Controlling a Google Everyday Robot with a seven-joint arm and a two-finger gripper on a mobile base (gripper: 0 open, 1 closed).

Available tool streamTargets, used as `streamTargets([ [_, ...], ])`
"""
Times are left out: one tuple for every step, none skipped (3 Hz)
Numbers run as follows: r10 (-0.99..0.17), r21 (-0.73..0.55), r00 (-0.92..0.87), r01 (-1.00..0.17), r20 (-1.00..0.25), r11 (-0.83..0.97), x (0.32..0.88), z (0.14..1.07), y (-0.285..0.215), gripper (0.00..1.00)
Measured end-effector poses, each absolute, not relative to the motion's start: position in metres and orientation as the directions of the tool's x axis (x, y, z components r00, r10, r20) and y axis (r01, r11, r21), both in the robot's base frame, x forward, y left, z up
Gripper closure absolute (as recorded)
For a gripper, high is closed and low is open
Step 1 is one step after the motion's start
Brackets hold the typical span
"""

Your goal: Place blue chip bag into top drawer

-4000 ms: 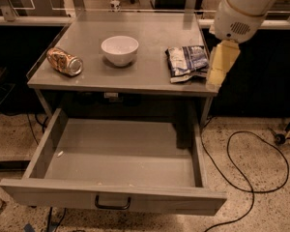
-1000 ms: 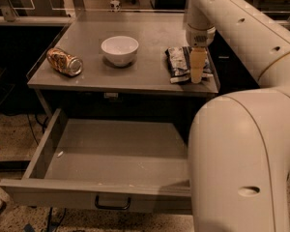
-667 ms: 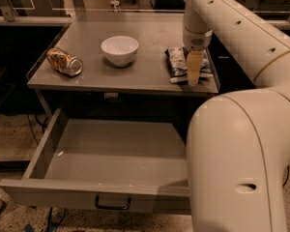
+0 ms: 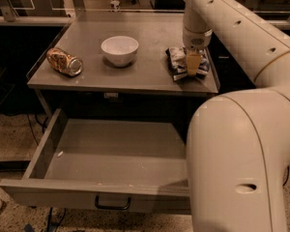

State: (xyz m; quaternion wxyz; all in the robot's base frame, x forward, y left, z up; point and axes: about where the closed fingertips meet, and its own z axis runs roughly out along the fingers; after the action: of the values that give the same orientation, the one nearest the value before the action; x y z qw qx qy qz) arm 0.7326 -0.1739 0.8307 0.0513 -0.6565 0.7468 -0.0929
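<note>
Currently the gripper (image 4: 193, 65) sits on the blue chip bag (image 4: 175, 62) near the worktop's (image 4: 150, 52) right edge; whether it has closed is unclear. Slippery foil might escape a shallow pinch before reaching the pulled-out top drawer (image 4: 77, 192).

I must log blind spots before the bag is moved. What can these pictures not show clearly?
Camera view only:
blue chip bag: middle covered by the gripper, which is over it near the table's right edge.
top drawer: right side hidden behind the robot's arm.
can: label too small to read.
</note>
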Motion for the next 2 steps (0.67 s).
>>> streamTargets([
  [-0.990,-0.206,-0.133,-0.971,0.045,0.121,0.7326,0.8307,-0.1739,0.72],
  [-0.990,-0.206,-0.133,-0.971,0.045,0.121,0.7326,0.8319,-0.1739,1.00],
])
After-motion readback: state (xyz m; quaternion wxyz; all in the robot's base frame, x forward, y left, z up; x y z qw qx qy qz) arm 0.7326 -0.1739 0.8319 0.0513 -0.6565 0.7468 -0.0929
